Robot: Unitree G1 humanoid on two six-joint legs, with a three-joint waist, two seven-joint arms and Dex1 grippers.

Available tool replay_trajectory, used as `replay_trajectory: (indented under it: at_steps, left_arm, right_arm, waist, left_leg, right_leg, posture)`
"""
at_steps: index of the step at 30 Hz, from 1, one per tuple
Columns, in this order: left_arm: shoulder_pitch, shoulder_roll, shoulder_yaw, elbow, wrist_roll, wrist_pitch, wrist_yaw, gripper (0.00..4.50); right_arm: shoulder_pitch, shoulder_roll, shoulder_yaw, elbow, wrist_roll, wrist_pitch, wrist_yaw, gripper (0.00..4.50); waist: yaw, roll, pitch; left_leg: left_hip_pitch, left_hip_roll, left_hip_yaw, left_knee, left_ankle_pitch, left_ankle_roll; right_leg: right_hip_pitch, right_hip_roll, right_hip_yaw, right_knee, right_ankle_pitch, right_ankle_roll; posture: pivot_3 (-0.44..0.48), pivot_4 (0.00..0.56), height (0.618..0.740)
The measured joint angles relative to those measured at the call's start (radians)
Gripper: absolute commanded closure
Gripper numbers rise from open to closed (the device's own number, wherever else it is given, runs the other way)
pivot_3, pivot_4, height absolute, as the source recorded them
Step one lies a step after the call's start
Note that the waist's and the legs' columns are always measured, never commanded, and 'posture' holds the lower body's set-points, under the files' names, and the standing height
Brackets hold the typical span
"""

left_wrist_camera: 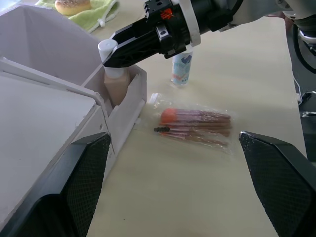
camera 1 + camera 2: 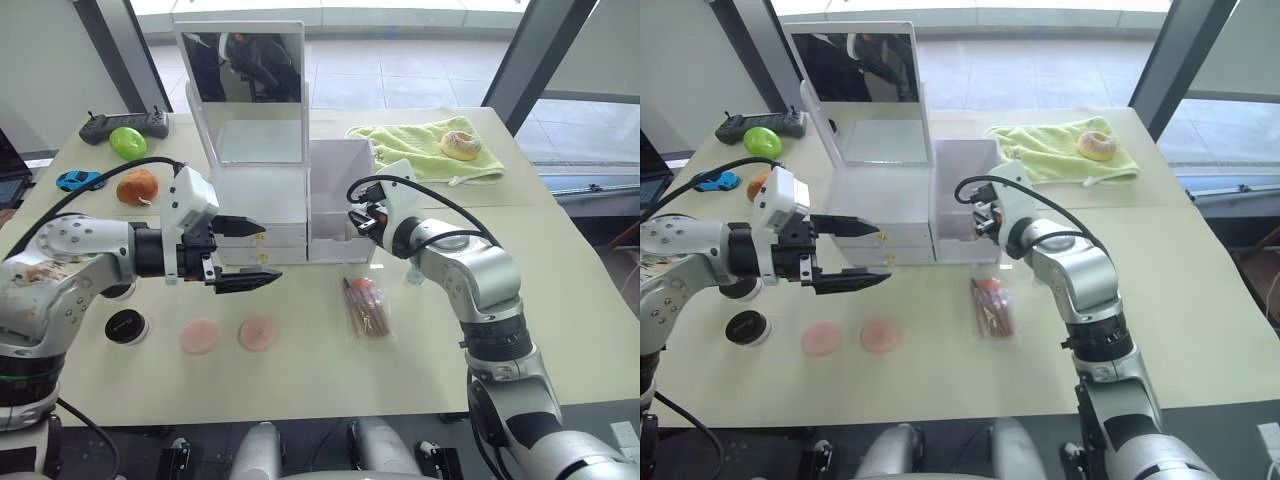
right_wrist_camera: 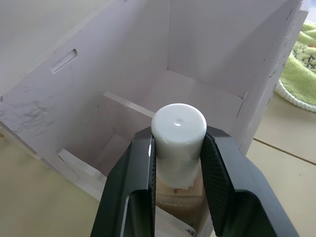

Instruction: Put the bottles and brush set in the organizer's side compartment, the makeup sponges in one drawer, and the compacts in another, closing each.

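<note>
I am releasing the foundation bottle's smooth white cap with my right gripper [image 3: 177, 163] opening (probably rigid, slippery plastic), the bottle upright in the organizer's side compartment [image 1: 129, 96], my left gripper [image 2: 243, 254] hanging wide open, empty.

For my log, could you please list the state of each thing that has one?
Left gripper: open, holding nothing.
Right gripper: opening around foundation bottle, upright in side compartment.
Drawers: closed.
Small bottle: upright on table.
Brush set: lying on table.

side compartment [image 3: 207, 59] open above — right pincer [image 1: 111, 53] and bottle [image 3: 177, 148] block its front.
</note>
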Motion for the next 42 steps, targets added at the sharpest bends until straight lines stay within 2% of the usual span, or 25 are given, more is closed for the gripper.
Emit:
replay_trajectory:
  at_steps: [6,7,11,15,18,22,25,28,32,42]
  left_arm:
    - [-0.035,0.016,0.007,0.0,-0.031,0.03,-0.021,0.0]
    - [-0.037,0.016,0.007,0.0,-0.033,0.034,-0.021,0.0]
    - [-0.05,0.01,0.009,0.0,-0.049,0.056,-0.008,0.0]
    - [-0.065,-0.017,0.017,-0.012,-0.067,0.048,-0.004,0.0]
    - [-0.056,-0.016,0.014,-0.04,-0.066,0.031,-0.02,0.0]
    - [-0.049,-0.011,-0.001,-0.05,-0.066,0.029,-0.062,0.0]
    - [-0.048,-0.008,-0.024,-0.049,-0.062,0.013,-0.097,0.0]
    - [-0.049,-0.008,-0.034,-0.047,-0.06,0.008,-0.121,0.0]
    - [-0.057,-0.011,-0.056,-0.043,-0.049,-0.004,-0.136,0.0]
    - [-0.063,-0.016,-0.064,-0.024,-0.025,-0.033,-0.148,0.0]
  right_arm:
    - [0.005,0.017,-0.005,-0.008,0.001,0.0,0.006,0.15]
    - [0.005,0.018,-0.008,-0.017,0.001,0.001,0.008,0.06]
    - [-0.001,0.014,-0.06,-0.125,0.04,0.067,0.012,0.06]
    - [-0.047,-0.003,-0.185,-0.3,0.127,0.196,0.01,0.06]
    - [-0.027,-0.045,-0.298,-0.416,0.184,0.297,0.01,0.06]
    - [0.079,-0.09,-0.411,-0.506,0.224,0.387,0.013,0.06]
    - [0.249,-0.144,-0.448,-0.556,0.226,0.397,0.022,0.06]
    - [0.356,-0.147,-0.452,-0.568,0.219,0.39,0.02,0.06]
    - [0.414,-0.142,-0.443,-0.583,0.21,0.348,0.005,0.06]
    - [0.442,-0.064,-0.371,-0.504,0.163,0.203,-0.04,0.06]
  waist:
    - [0.0,0.0,0.0]
    - [0.0,0.0,0.0]
    - [0.002,0.0,0.0]
    - [0.004,-0.001,0.0]
    - [0.006,-0.002,-0.001]
    - [0.004,-0.002,-0.001]
    - [0.004,-0.002,-0.001]
    - [-0.001,-0.001,-0.001]
    - [-0.003,-0.001,-0.001]
    - [0.003,-0.001,-0.001]
  left_leg:
    - [-0.003,0.0,0.0,0.0,0.0,0.001]
    - [-0.003,0.0,0.0,0.0,0.001,0.001]
    - [-0.006,0.0,-0.001,0.001,0.001,0.002]
    - [-0.007,0.0,-0.001,0.001,0.001,0.002]
    - [-0.007,0.0,-0.002,0.001,0.001,0.002]
    - [-0.006,0.0,-0.001,0.001,0.001,0.002]
    - [-0.007,0.0,-0.001,0.001,0.001,0.002]
    - [-0.007,0.0,0.0,0.0,0.002,0.002]
    - [-0.006,0.0,-0.001,0.0,0.002,0.003]
    - [-0.007,0.0,-0.001,0.001,0.002,0.003]
  right_leg:
    - [-0.003,0.0,0.0,0.001,0.0,0.0]
    - [-0.004,0.0,0.0,0.001,0.001,0.0]
    - [-0.005,0.0,0.0,0.001,0.001,0.001]
    - [-0.005,0.0,-0.001,0.0,0.002,0.001]
    - [-0.005,0.0,-0.001,0.0,0.002,0.001]
    - [-0.005,0.0,-0.001,0.0,0.002,0.001]
    - [-0.005,0.0,-0.001,-0.001,0.002,0.001]
    - [-0.005,0.001,0.001,-0.001,0.002,0.001]
    - [-0.005,0.001,0.001,0.0,0.002,0.001]
    - [-0.005,0.001,0.001,-0.001,0.002,0.001]
  posture:
    - [0.0,0.15,0.74]
    - [0.0,0.15,0.74]
    - [0.0,0.15,0.74]
    - [0.0,0.15,0.74]
    - [0.0,0.15,0.74]
    - [0.0,0.15,0.74]
    - [0.0,0.15,0.74]
    - [0.0,0.15,0.74]
    - [0.0,0.15,0.74]
    - [0.0,0.15,0.74]
